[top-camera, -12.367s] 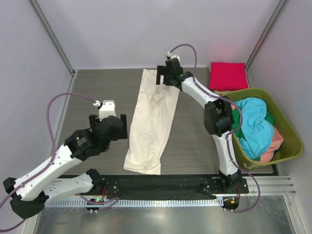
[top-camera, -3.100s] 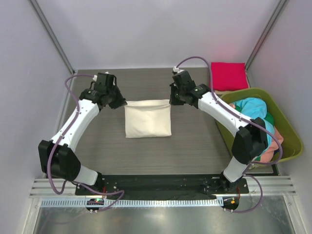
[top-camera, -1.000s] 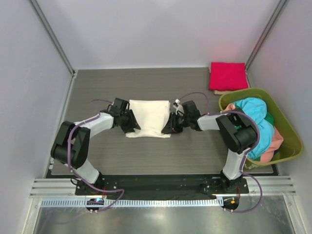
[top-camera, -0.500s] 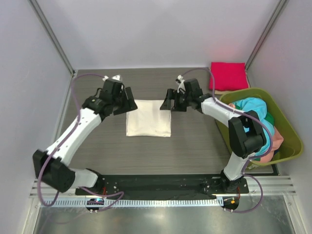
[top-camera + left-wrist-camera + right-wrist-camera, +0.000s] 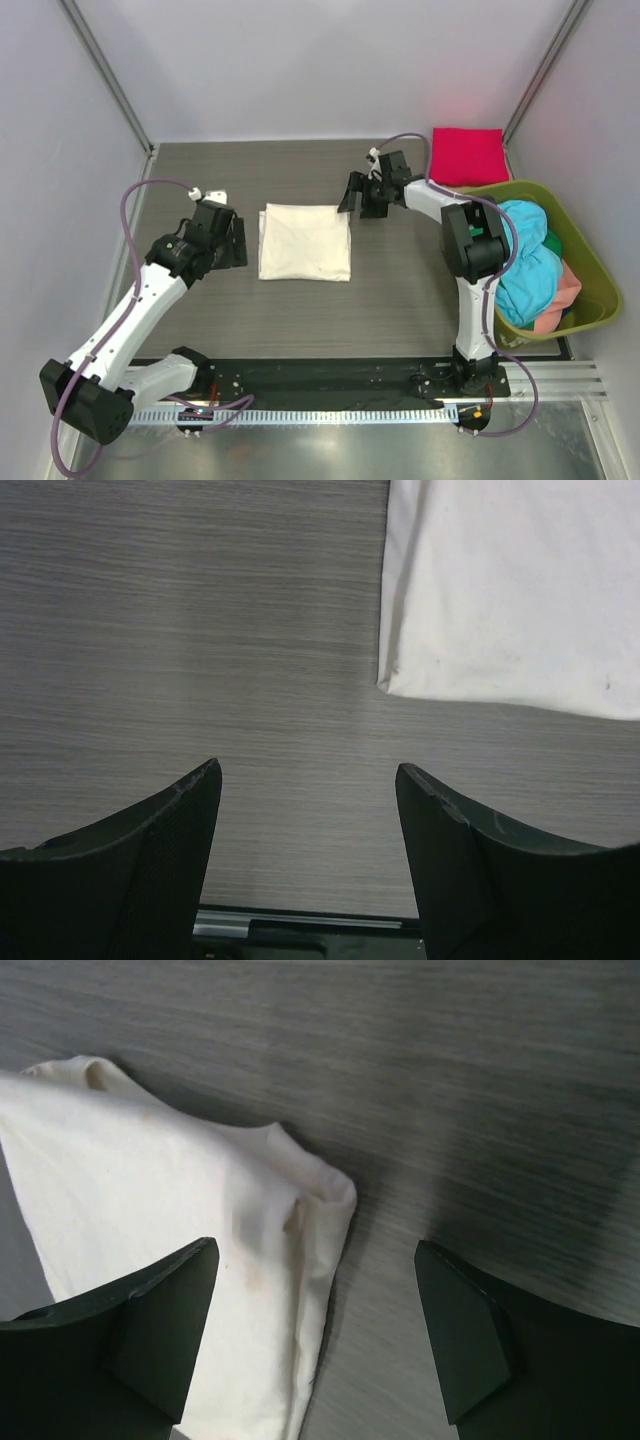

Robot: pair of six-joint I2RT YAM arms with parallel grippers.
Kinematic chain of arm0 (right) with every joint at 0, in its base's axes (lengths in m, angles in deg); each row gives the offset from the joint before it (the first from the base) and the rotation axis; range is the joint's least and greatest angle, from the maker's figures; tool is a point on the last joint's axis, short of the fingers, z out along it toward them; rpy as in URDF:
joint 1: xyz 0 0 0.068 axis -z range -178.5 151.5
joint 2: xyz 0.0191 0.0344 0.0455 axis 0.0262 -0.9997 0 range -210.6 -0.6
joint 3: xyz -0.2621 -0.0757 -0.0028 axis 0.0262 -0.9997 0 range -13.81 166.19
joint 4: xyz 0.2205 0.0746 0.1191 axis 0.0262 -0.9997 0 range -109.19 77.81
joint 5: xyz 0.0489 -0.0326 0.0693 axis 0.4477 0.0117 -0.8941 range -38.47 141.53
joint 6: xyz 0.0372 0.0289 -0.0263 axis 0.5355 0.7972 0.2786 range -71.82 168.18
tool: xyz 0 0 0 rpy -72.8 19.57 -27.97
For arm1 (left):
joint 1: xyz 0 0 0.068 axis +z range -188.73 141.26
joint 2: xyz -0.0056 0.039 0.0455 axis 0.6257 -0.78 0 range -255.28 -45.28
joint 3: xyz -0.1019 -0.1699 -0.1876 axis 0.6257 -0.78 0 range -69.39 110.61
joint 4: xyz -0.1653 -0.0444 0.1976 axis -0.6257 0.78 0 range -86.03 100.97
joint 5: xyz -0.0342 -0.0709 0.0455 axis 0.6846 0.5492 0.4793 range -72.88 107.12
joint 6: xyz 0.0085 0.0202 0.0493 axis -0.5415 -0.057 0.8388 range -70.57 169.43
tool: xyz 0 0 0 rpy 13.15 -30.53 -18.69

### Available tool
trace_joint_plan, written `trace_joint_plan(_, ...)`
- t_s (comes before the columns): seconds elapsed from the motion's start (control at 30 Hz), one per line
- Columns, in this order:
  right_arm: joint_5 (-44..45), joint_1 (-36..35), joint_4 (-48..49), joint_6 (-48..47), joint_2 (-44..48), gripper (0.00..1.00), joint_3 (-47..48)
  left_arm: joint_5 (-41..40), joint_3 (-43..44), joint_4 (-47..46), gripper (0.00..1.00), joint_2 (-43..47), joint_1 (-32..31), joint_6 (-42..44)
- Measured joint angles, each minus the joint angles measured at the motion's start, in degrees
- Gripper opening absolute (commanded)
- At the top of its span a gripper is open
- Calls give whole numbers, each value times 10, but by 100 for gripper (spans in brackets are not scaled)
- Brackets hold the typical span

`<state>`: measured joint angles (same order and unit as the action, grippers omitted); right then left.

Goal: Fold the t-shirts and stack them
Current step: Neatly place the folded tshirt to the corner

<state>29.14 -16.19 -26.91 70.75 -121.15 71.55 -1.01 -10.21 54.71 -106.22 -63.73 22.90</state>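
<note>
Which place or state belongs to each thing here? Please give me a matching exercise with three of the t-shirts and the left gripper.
Things:
1. cream-white t-shirt
2. magenta-red t-shirt
3. turquoise t-shirt
4. left gripper

Places or states:
A. heaped in the olive-green basket
B. open, over bare table, holding nothing
C. folded, at the far right corner
D. folded, in the middle of the table

Pairs: 1-D, 2-C, 3-A, 4-B
</note>
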Motion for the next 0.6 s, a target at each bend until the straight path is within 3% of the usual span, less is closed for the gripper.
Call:
trace_joint_plan(0.13, -24, 0, 14, 2, -29, 80, 24, -10, 0, -3, 72, 0, 3, 3)
trace_joint_plan(0.37, -61, -4, 79, 21, -36, 58, -5, -14, 0, -3, 71, 1, 4, 7)
trace_joint_plan(0.47, -91, -7, 133, 38, -38, 46, -36, -14, 0, -3, 71, 1, 4, 11)
trace_joint_plan(0.53, -111, -7, 171, 52, -42, 30, -55, -14, 0, -3, 72, 1, 4, 11)
trace_joint_plan(0.6, -132, -7, 205, 70, -49, 24, -73, -14, 0, -3, 71, 1, 5, 12)
